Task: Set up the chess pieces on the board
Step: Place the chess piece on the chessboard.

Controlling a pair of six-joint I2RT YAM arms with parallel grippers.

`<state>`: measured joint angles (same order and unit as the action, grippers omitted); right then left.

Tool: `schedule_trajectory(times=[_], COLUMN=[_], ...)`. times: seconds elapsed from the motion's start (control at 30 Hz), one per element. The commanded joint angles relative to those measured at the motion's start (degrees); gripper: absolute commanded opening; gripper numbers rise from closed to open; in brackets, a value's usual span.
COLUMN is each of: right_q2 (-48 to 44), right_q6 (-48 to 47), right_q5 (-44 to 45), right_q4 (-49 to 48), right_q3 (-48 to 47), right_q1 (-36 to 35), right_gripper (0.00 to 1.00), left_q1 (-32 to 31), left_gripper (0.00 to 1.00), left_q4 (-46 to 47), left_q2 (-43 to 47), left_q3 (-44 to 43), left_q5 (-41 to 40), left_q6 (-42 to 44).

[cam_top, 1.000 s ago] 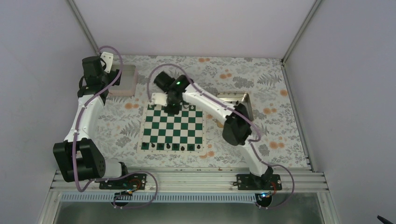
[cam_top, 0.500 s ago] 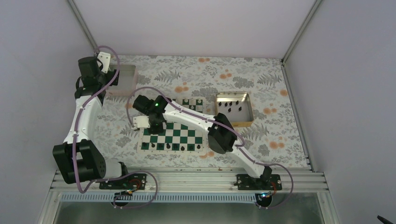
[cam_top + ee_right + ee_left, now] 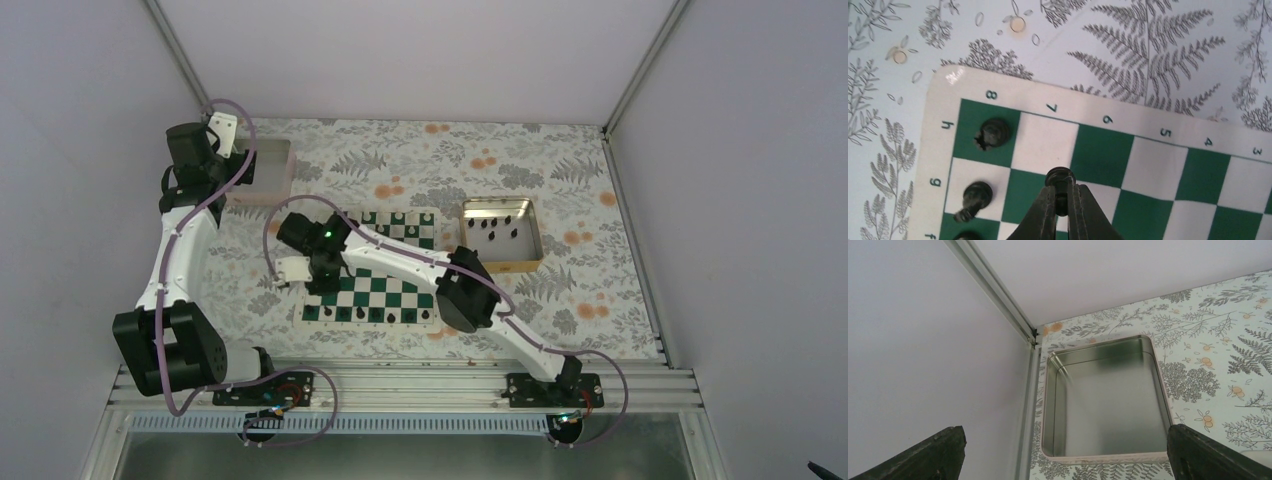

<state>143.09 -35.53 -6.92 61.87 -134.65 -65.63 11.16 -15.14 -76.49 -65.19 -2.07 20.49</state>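
The chess pieces [image 3: 370,314] line the near row of the board [image 3: 392,300]. More of them lie off it.

At the table's 10 o'clock, the left gripper [image 3: 1064,435] hangs over the pale tray [image 3: 1103,458], its jaws spread wide and holding nothing.

Toward the board's 8 o'clock corner, the right gripper [image 3: 1062,195] is pinched narrow on one black piece [image 3: 1060,176]. That piece hangs over the squares just beside the rook [image 3: 993,134] on h8 and the knight [image 3: 975,196] on g8.

At 2 o'clock from the board, the gold-rimmed tray [image 3: 515,266] holds several more black pieces.
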Motion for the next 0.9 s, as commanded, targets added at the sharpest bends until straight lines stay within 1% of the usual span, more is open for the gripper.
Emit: schedule_trajectory(times=[0.0, 0.27, 0.87], right_q2=[1.1, 1.6, 2.7], right_q6=[0.0, -0.5, -1.2], right_q5=[-2.2, -1.9, 0.1], right_q4=[-2.2, -1.8, -0.8], right_q3=[-1.7, -1.8, -1.4], right_q1=[-2.1, -3.2, -2.6], right_gripper=[0.04, 0.04, 0.05], left_q1=[0.4, 0.4, 0.6], left_gripper=[1.00, 1.00, 1.00], left_q4=[0.4, 0.3, 0.2], left_q2=[1.4, 1.5, 1.5], left_q3=[0.5, 0.6, 0.5], left_q5=[1.6, 2.1, 2.4], left_q6=[-0.5, -0.6, -0.6])
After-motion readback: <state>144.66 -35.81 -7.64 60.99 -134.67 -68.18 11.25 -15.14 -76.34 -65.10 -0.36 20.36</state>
